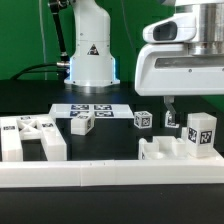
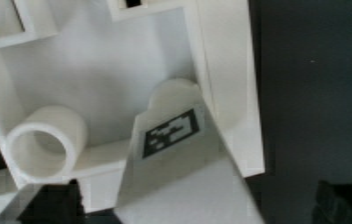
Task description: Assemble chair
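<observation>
Several square tags [image 1: 204,135] on chair pieces [image 1: 160,154]

The black table [image 1: 25,100] bears tagged chair pieces [image 1: 30,138], marker board [image 1: 95,109], white rail [image 1: 100,180].

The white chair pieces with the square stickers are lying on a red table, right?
No. The table is black, not red, as the exterior view shows. The white chair pieces with the square stickers do lie on it.
</observation>
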You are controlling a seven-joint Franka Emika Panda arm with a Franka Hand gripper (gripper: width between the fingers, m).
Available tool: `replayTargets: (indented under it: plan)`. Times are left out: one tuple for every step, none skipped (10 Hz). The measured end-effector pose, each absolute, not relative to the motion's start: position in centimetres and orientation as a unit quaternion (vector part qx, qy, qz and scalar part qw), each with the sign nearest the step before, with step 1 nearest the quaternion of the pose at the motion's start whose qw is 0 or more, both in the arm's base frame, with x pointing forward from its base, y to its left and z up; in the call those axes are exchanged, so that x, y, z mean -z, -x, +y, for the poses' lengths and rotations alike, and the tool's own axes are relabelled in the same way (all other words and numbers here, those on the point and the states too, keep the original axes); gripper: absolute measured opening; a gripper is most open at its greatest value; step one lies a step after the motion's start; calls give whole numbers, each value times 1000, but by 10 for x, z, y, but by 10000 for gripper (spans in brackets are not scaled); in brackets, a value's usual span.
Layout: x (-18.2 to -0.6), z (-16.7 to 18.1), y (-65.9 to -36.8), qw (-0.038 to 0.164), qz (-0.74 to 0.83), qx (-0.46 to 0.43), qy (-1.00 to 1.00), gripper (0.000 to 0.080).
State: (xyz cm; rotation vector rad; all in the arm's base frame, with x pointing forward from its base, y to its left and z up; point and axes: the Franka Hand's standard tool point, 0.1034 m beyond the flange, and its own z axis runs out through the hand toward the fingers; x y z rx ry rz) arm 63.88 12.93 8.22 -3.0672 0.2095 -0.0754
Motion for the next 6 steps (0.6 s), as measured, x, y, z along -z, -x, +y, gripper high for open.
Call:
replayTargets:
  plan:
    - [-82,127,-639,32,12,27,999,649]
    - [-82,128,-639,28,-19,28,999,649]
    - [-82,128,-639,26,-47,29,998,649]
    - [-82,127,-639,22,-76,30,996,563]
    - [-82,127,-639,22,-70,30,997,563]
    - [-82,127,-639,22,-70,30,997,424]
